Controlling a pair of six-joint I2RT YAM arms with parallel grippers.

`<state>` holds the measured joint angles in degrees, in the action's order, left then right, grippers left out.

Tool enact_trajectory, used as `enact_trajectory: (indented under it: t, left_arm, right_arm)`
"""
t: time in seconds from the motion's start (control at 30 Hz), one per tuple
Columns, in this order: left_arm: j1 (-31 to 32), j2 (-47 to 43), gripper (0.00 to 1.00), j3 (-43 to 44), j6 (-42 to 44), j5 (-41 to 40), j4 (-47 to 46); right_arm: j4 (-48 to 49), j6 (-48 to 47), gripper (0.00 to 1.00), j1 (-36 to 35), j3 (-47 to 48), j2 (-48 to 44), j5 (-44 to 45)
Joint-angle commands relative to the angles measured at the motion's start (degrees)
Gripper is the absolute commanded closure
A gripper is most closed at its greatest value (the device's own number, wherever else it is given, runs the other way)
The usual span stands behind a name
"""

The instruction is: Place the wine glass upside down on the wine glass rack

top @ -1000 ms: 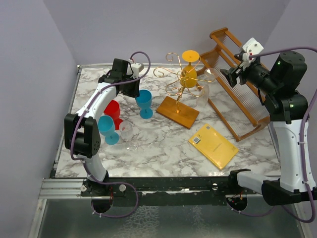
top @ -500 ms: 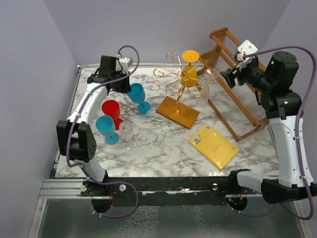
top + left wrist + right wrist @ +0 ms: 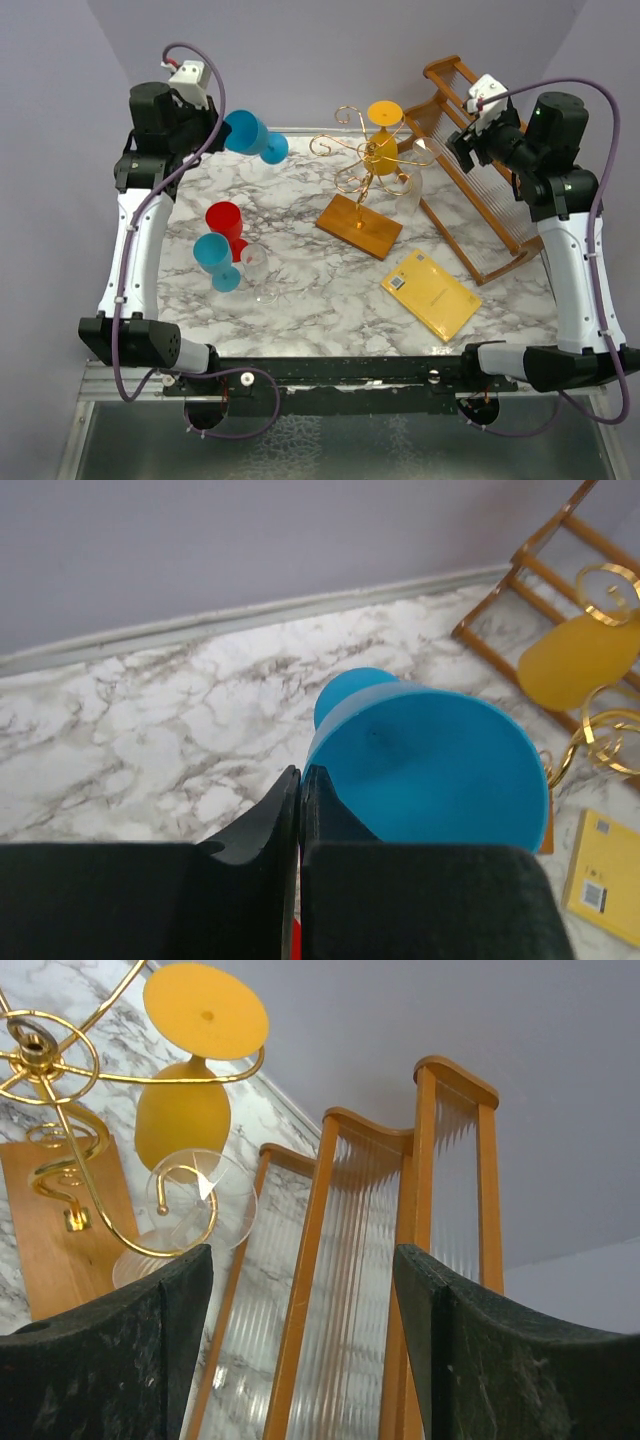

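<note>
The left gripper [image 3: 215,128] grasps a blue glass [image 3: 248,135] aloft. The right wrist view shows the right gripper [image 3: 300,1290] released, facing the gold rack [image 3: 60,1120].

Overhead view from behind arms, wrist views close, all sharing the gold rack [image 3: 362,165].

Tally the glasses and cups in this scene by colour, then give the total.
Blue: 2 (raised blue glass, standing blue glass)
Red: 1 (red cup)
Yellow: 1 (hanging yellow glass)
Clear: 2 (hanging clear glass, second clear glass)
Total: 6
</note>
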<state>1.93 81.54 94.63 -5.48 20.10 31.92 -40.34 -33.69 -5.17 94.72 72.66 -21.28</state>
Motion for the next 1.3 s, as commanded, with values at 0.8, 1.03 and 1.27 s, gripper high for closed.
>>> enact_trajectory:
  t: [0.8,1.03,1.27]
  left_arm:
    - [8.31,5.89,1.00,21.90,-28.88,8.43,-20.58]
    - [11.90,10.51,1.00,26.17,-25.95,6.94,-20.75]
    - [14.08,11.88,1.00,27.27,-24.04,7.63,-21.06]
  right_arm:
    - [15.42,43.56,0.38,-5.47,19.67,15.77,-21.16]
    - [21.22,49.75,0.42,-9.42,21.90,19.55,-17.90]
    - [21.23,51.68,0.50,-12.52,24.78,22.77,-10.54]
